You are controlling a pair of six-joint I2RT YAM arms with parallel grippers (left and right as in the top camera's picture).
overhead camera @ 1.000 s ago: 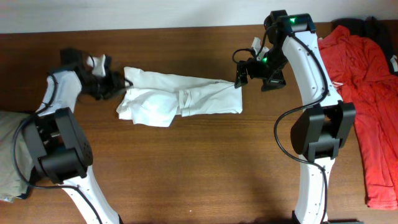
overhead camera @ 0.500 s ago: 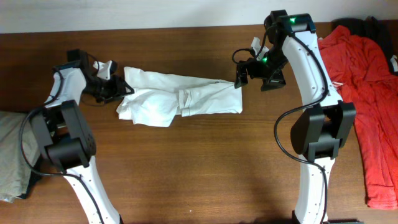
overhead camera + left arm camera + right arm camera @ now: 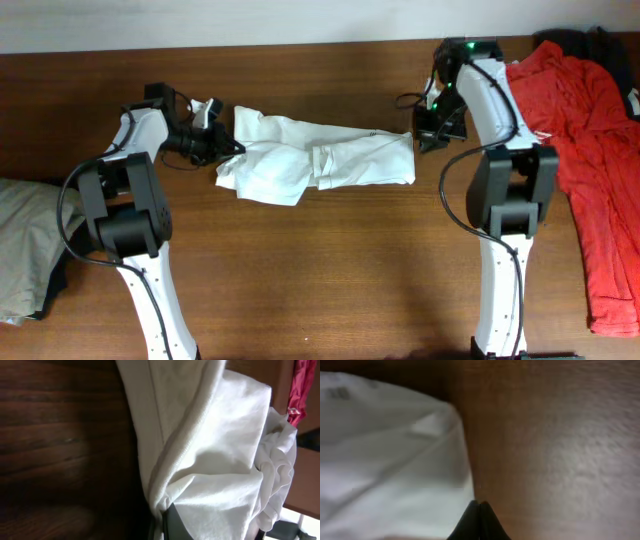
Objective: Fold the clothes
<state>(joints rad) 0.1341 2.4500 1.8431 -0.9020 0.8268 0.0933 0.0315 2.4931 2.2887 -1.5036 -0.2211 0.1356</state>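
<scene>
The clothes (image 3: 320, 160), a white T-shirt, lie bunched in a long strip across the back middle of the table. My left gripper (image 3: 213, 147) is at the strip's left end. In the left wrist view it (image 3: 167, 522) is shut on a pinched fold of the white fabric (image 3: 210, 450), with one dark finger (image 3: 177, 525) showing under the cloth. My right gripper (image 3: 420, 138) sits at the strip's right end. In the right wrist view its tips (image 3: 479, 506) are pressed together at the very edge of the fabric (image 3: 385, 450).
A red garment (image 3: 590, 150) is spread along the table's right side, close behind the right arm. A beige-grey folded garment (image 3: 25, 250) lies at the left edge. The brown wooden table (image 3: 320, 280) stretches toward the front.
Both grippers have closed at the ends of the shirt. Both have shifted to the right, and the whole shirt has moved right with them.
</scene>
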